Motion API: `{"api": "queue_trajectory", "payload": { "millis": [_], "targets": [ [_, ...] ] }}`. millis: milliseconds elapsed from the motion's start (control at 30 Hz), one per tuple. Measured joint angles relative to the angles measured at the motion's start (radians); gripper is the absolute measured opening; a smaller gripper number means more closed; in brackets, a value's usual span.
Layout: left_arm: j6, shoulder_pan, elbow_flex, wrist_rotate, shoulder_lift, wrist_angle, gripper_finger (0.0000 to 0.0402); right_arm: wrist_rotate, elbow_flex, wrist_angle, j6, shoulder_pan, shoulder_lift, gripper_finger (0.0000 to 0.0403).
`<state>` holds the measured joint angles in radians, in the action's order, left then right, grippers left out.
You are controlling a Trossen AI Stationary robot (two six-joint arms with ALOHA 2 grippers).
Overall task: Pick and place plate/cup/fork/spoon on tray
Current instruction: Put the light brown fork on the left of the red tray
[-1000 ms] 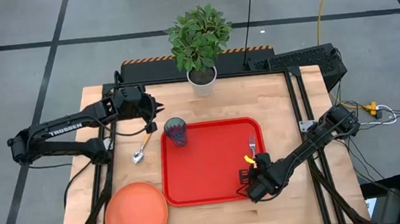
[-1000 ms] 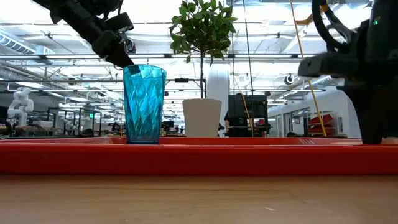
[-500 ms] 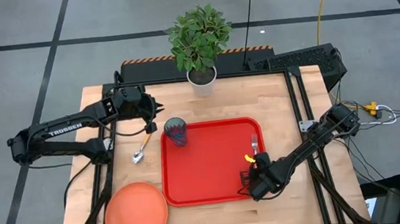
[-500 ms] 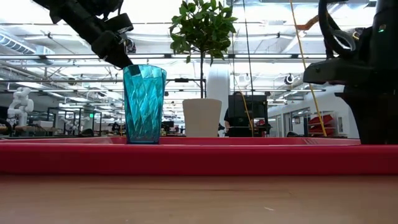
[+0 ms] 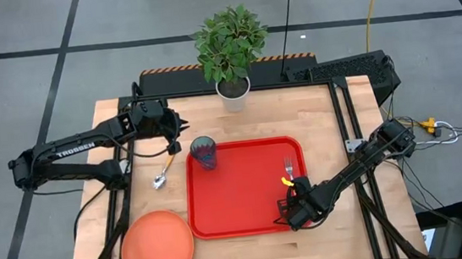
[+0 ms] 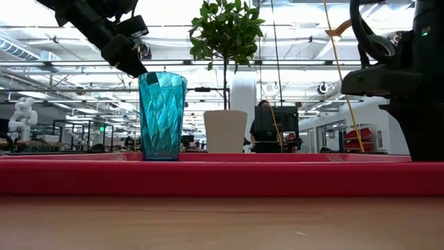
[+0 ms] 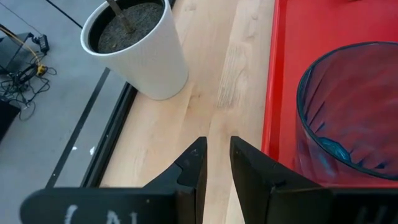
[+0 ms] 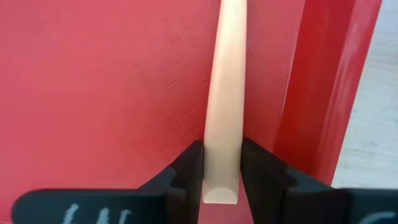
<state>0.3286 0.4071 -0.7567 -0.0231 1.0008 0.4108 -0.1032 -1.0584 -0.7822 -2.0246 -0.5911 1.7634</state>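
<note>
Tray [image 5: 242,196]: lying in the middle of the wooden worktop [image 5: 314,113]; everything below is placed relative to it.
Fork [image 5: 289,171]: lying inside the tray beside its right rim, tines pointing toward the plant side; in the right wrist view its pale handle [image 8: 224,112] is running out from between the two fingers.
Right gripper [image 5: 294,213]: sitting low over the tray's near right corner; its jaws are standing narrow with the end of the fork handle between them, the fingers [image 8: 186,168] pressing against both sides of it.
Cup [image 5: 203,152]: standing upright in the tray's far left corner, on the tray floor.
Left gripper [image 5: 177,135]: hovering just outside the tray's far left corner, near the cup; its jaws are showing only a narrow gap and nothing is sitting in it.
Spoon [image 5: 164,172]: lying on the worktop just left of the tray.
Plate [image 5: 157,248]: lying on the worktop off the tray's near left corner.
Plant pot [image 5: 233,93]: standing beyond the tray's far edge.
</note>
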Motion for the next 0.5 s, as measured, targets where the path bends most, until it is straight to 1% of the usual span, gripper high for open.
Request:
{"api": "queue_trajectory", "payload": {
  "millis": [167,500],
  "targets": [
    [0.0,0.0,0.0,0.0,0.0,0.005,0.0074,0.0,0.001,0.002,-0.029,0.0,0.001,0.0088],
    [0.0,0.0,0.0,0.0,0.0,0.005,0.0074,0.014,0.005,0.037,-0.036,0.0,-0.037,0.0123]
  ]
}}
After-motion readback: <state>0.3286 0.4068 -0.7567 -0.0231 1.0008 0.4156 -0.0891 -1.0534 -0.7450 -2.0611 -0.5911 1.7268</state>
